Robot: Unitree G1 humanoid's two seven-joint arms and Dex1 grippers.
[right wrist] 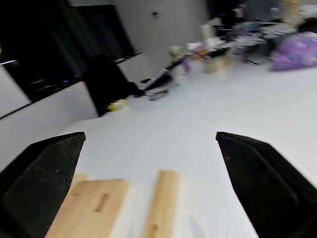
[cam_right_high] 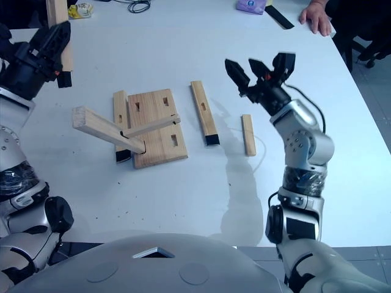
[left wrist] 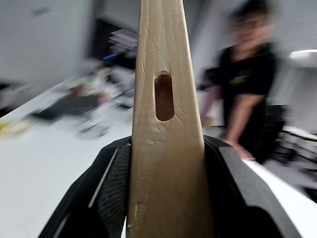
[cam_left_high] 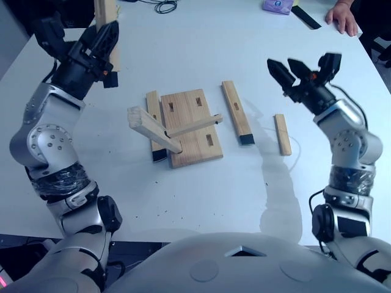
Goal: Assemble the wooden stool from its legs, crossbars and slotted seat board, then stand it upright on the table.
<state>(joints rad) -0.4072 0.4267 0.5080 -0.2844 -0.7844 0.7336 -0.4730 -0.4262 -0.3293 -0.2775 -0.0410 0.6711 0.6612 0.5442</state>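
Left gripper [cam_left_high: 102,38] clamps a pale wooden leg [left wrist: 166,124] with an oval slot; right gripper [cam_left_high: 303,67] spread empty; flat slotted seat board [cam_left_high: 190,127] on the worktop [cam_left_high: 201,207], mid-way between edges

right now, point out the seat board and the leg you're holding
seat board [cam_left_high: 186,111], left eye view, bare face between two slots
held leg [left wrist: 166,163], left wrist view, face below its slot

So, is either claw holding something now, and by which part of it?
The left claw grips a wooden leg across its width, just below the slot. The right claw is open and holds nothing.
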